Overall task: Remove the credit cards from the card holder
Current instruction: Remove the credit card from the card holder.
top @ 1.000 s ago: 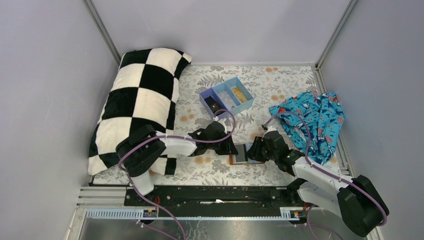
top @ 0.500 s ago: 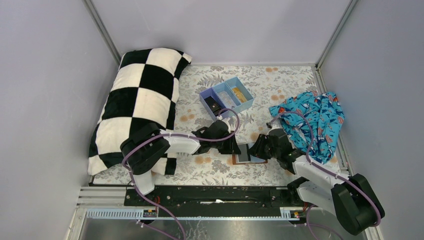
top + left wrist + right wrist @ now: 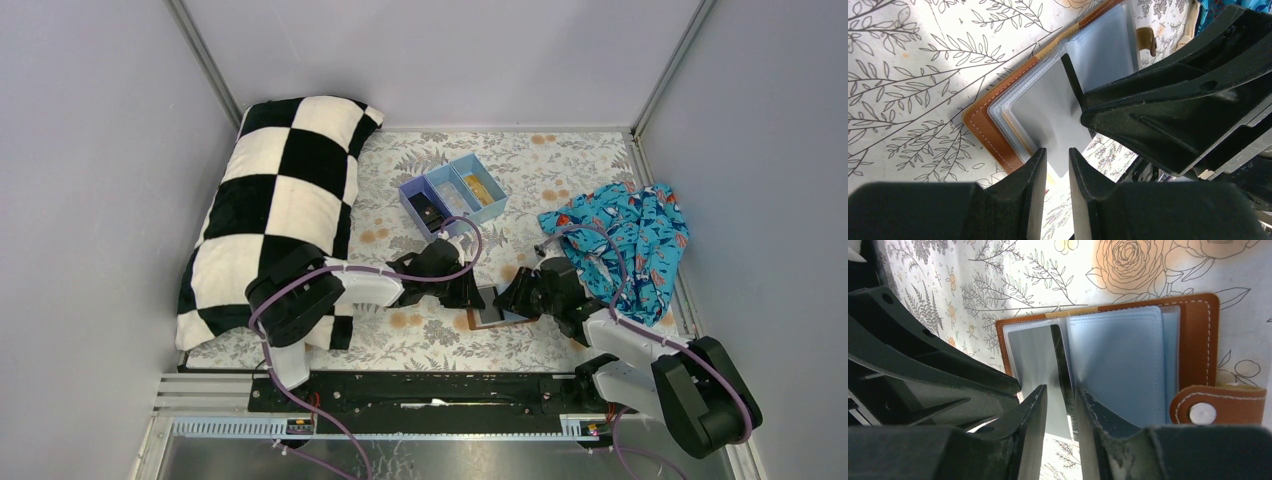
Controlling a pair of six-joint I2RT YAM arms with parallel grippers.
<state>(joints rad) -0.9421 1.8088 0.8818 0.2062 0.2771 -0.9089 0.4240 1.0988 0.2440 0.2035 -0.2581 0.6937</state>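
Note:
The card holder (image 3: 490,309) is a tan leather wallet lying open on the floral cloth between my grippers. It shows stitched edges and clear sleeves in the left wrist view (image 3: 990,127) and in the right wrist view (image 3: 1198,345). A pale grey card (image 3: 1048,115) sticks partly out of a sleeve, also in the right wrist view (image 3: 1033,360). My left gripper (image 3: 1058,167) straddles the card's corner with a narrow gap and pinches nothing. My right gripper (image 3: 1060,405) is slightly open around a thin dark upright edge (image 3: 1060,360), with one finger resting on a pale blue sleeve (image 3: 1118,360).
A blue three-compartment tray (image 3: 410,200) stands behind the holder, with a yellow-gold item (image 3: 478,188) in its right compartment. A checkered pillow (image 3: 280,200) fills the left side. A crumpled blue patterned cloth (image 3: 625,240) lies at the right. The holder's snap tab (image 3: 1218,405) lies at its right.
The card holder has slid a little to the right. Both grippers have shifted right with it, the left reaching further over.

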